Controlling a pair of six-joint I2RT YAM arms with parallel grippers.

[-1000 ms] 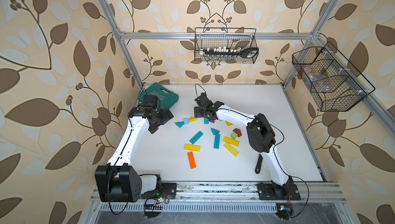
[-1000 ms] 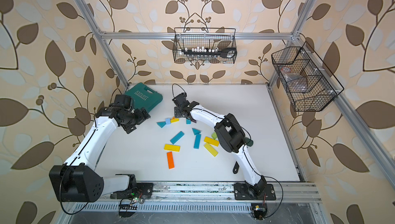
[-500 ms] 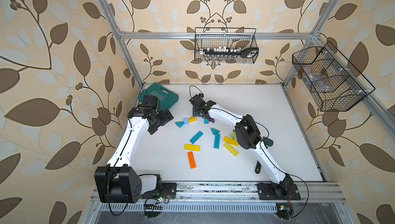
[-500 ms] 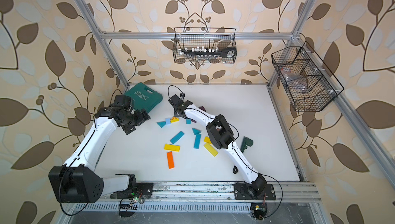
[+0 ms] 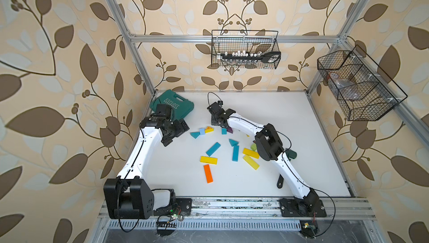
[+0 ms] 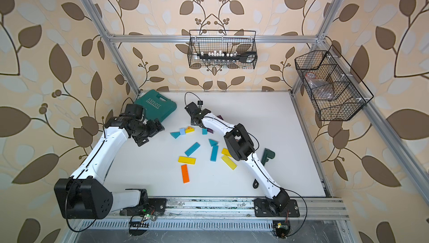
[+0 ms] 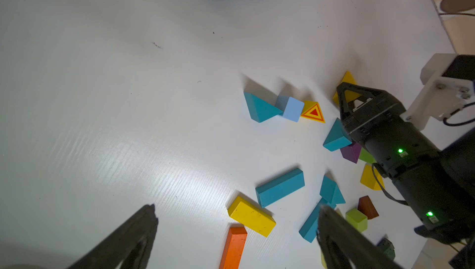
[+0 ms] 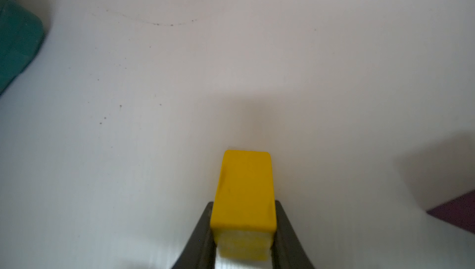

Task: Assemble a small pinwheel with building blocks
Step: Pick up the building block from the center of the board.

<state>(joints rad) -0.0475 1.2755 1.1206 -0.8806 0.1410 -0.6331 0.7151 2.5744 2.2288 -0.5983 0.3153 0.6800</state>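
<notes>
The right gripper [image 8: 243,219] is closed on a yellow block [image 8: 245,185], with one dark finger on each side of it. In the right wrist view the block is matte and smooth, and it shows a flat rectangular face with rounded corners. Its long axis runs from the lower edge toward the centre of the frame, and the free end points away from the gripper. In the left wrist view the yellow block [image 7: 347,78] shows a triangular tip beyond the gripper, at the right of the frame. I cannot tell whether it touches the white table [image 5: 278,118].

In both top views the right gripper [image 5: 214,121] is near the centre of the frame, right of the teal plastic case [image 5: 173,103]. The block is hidden under it there.

The left gripper [image 7: 236,207] is wide open and holds nothing.

The other blocks [image 5: 233,142] lie loose on the table. An orange bar [image 5: 208,173] lies almost vertical in the frame. A yellow bar [image 5: 208,160] lies horizontal just above it, and a teal bar [image 5: 213,149] lies diagonal. A teal wedge [image 7: 259,108], a pale blue cube [image 7: 293,108] and a yellow triangle with a red print [image 7: 313,113] sit close together in a row.
</notes>
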